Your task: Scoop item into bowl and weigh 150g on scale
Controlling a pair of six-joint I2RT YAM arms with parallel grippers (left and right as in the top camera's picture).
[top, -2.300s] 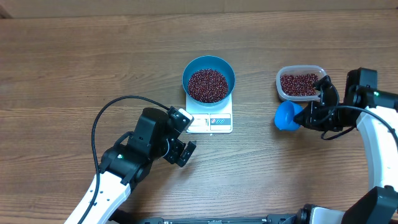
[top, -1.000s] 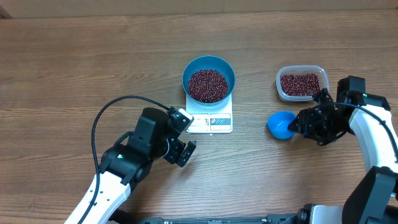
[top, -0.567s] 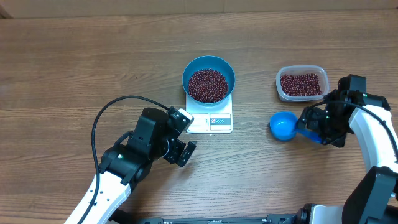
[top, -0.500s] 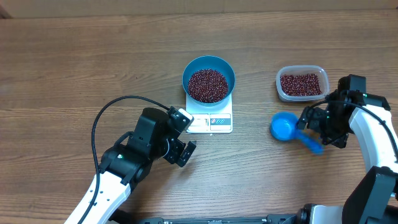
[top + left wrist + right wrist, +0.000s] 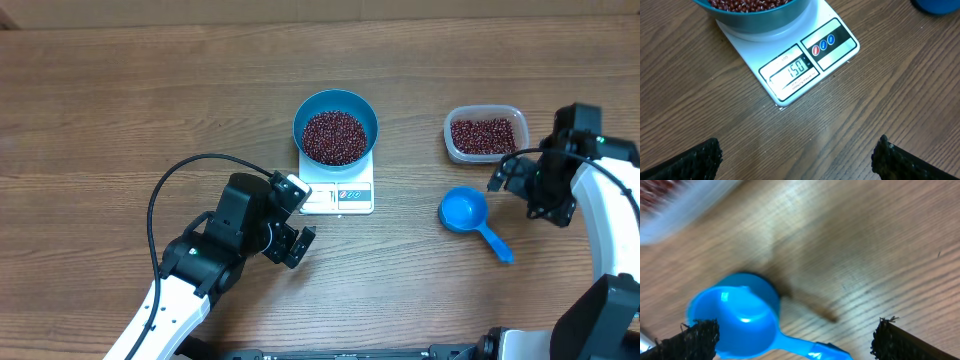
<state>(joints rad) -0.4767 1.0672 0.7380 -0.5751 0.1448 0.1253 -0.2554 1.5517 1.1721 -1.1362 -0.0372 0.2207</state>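
Overhead and wrist views of the wooden worktop (image 5: 150, 100). The bowl (image 5: 336, 99), bright blue, stood on the rear part of the scale (image 5: 340, 197) near the centre and held a heap of dark red-brown beans (image 5: 335, 137). In the left wrist view, the display (image 5: 792, 70) at the front of the scale read 150. The left end effector (image 5: 796, 155) hung just in front of the scale with its fingers wide apart and nothing between them. To the right, a clear tub (image 5: 449, 128) held more beans. A small blue scoop (image 5: 463, 212) lay empty on the worktop in front of the tub, its handle pointing away from the scale. The right end effector (image 5: 795, 337) hovered just beside the scoop, fingers spread wide, gripping nothing.
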